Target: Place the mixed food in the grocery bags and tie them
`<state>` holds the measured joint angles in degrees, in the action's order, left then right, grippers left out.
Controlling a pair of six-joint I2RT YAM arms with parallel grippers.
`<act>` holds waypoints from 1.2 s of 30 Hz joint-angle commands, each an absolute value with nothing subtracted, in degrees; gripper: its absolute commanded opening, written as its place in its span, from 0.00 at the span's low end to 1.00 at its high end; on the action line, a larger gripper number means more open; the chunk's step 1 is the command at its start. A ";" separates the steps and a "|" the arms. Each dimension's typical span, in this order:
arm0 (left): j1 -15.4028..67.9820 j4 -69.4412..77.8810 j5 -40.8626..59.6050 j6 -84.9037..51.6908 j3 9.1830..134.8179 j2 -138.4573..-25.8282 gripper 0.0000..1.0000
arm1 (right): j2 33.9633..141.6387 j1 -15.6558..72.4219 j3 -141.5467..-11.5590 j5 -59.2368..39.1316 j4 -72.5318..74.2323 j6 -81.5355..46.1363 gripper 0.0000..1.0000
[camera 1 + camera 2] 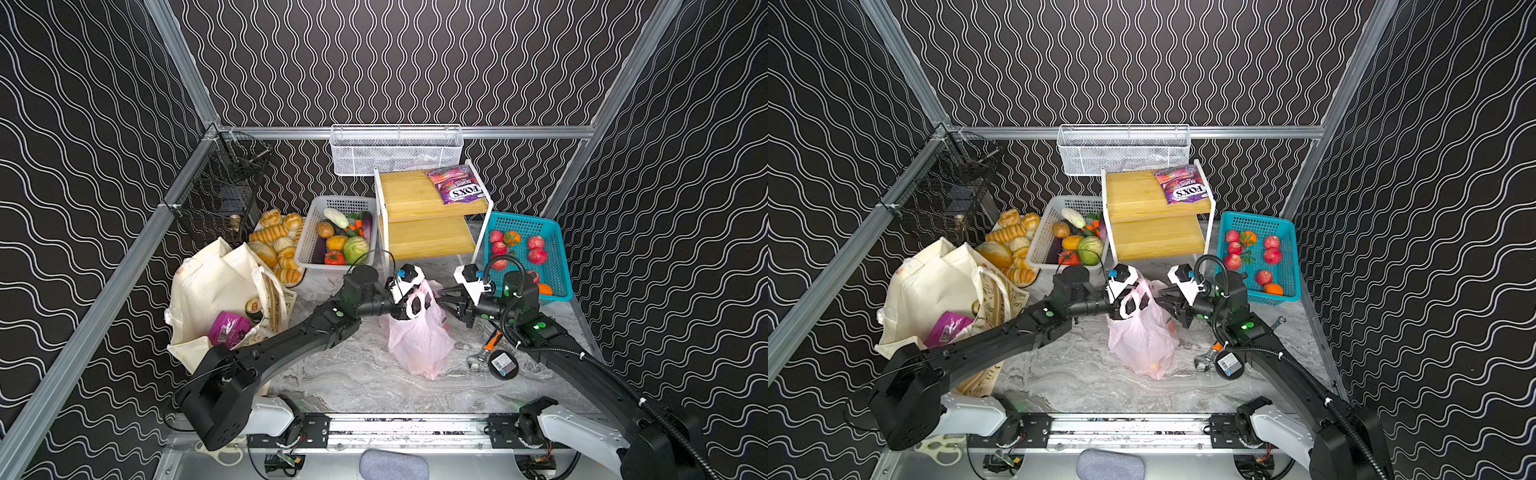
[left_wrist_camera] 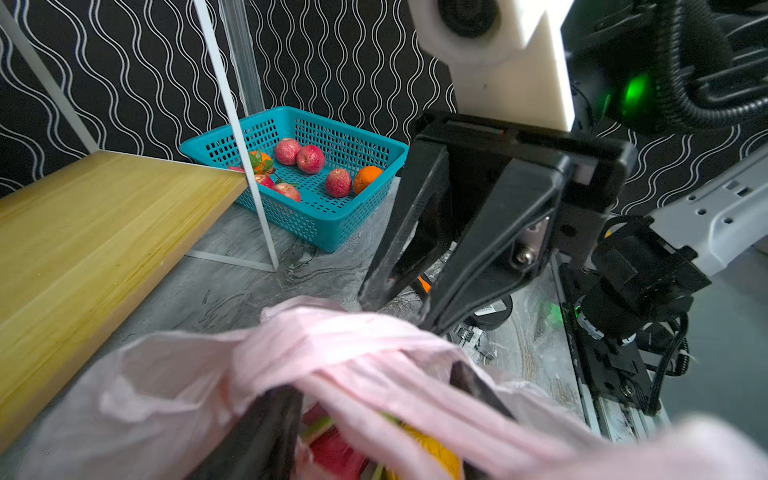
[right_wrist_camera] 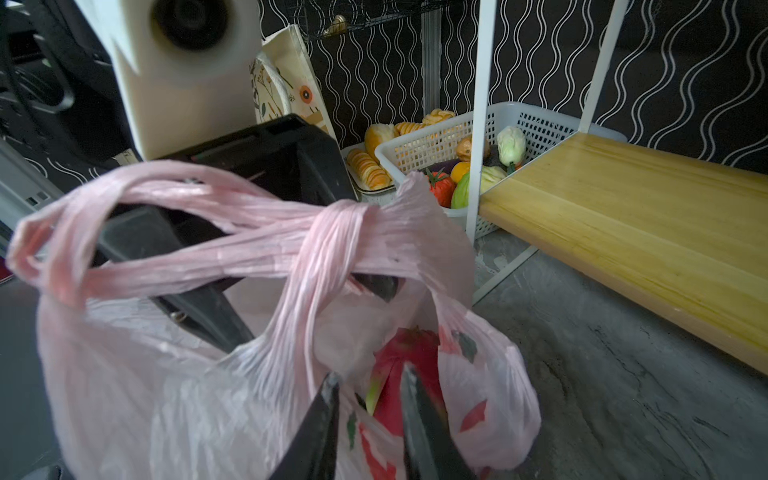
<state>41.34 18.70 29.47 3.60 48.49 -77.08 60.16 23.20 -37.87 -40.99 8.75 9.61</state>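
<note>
The pink bag [image 1: 419, 336] stands on the worktop [image 1: 353, 374] just in front of the shelf [image 1: 428, 237], its body sagging away from the shelf. Its two handles are wrapped round each other in a loose twist [image 3: 340, 216].

The left gripper [image 1: 409, 305] sits at the bag's mouth, on the left side. Its fingers [image 2: 266, 428] are spread wide, and the handle loops are stretched over them. The right gripper [image 3: 370, 374] points at the same mouth from the other side, also just in front of the shelf. Its jaws are only narrowly parted, with nothing pinched between them. Its tips are close against the twisted plastic.

Through the mouth a pink dragon fruit [image 3: 411, 353] shows inside the bag, with a yellow piece [image 2: 432, 449] next to it.

The tote [image 1: 212, 282] slumps open well to the left of the shelf in both top views, beyond the white basket [image 1: 307, 232] and the bread [image 1: 274, 245]. A magenta pouch [image 1: 228, 328] and a small can [image 1: 253, 307] lie inside it. A FOX'S bag [image 1: 457, 185] lies on the shelf's top board. The blue basket [image 1: 523, 218] of fruit sits just to the right of the shelf. A wrench [image 1: 484, 349] lies farther out in front of the shelf.
</note>
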 commanded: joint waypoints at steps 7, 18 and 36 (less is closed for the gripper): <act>39.48 12.82 27.85 7.75 48.58 -73.26 0.68 | 60.99 23.20 -38.32 -42.36 10.02 8.37 0.28; 37.53 9.80 28.78 7.57 50.45 -70.04 0.12 | 58.70 23.20 -40.23 -41.86 11.86 3.27 0.37; 37.45 11.99 29.71 4.88 51.96 -72.82 0.06 | 62.45 23.29 -41.35 -35.61 11.31 -1.09 0.29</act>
